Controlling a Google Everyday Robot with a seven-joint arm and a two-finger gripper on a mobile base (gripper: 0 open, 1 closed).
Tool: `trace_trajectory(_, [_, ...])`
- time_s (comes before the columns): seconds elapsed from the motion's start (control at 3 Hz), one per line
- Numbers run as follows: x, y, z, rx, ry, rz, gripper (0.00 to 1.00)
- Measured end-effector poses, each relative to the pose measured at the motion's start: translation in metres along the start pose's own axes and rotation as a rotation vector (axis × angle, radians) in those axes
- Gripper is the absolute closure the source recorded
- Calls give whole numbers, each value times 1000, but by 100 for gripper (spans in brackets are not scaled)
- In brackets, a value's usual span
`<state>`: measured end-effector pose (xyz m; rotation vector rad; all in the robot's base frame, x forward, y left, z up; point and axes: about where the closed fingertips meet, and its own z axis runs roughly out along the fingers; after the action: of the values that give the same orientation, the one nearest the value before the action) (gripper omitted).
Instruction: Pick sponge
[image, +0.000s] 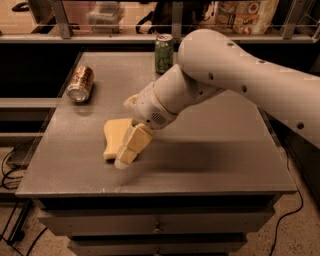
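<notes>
I am the gripper (126, 133), low over the table (210, 165) at the sponge's (113, 137) right edge. My fingers are spread and grasp nothing: the near finger (133, 146) slants down across the sponge's right side with its tip by the near corner, while the far one (131, 102) shows behind my wrist, past the far edge. The sponge lies flat on the table, front left of centre, well apart from the tipped can (80, 84) and the upright green can (163, 47). To do this well, I judge I should centre the sponge between my pads, sink until they almost meet the tabletop, then squeeze gently, as foam gives and can slip sideways.
</notes>
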<state>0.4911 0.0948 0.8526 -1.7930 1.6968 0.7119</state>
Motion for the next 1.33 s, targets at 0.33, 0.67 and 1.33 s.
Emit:
trace_trajectory(0.33, [-5,4,13,-12,-21,12,18])
trace_trajectory(0.67, [-2,6,17,-13,-32,25,41])
trace_trajectory(1.33, [-6,-9,-38,82,-41,-3,88])
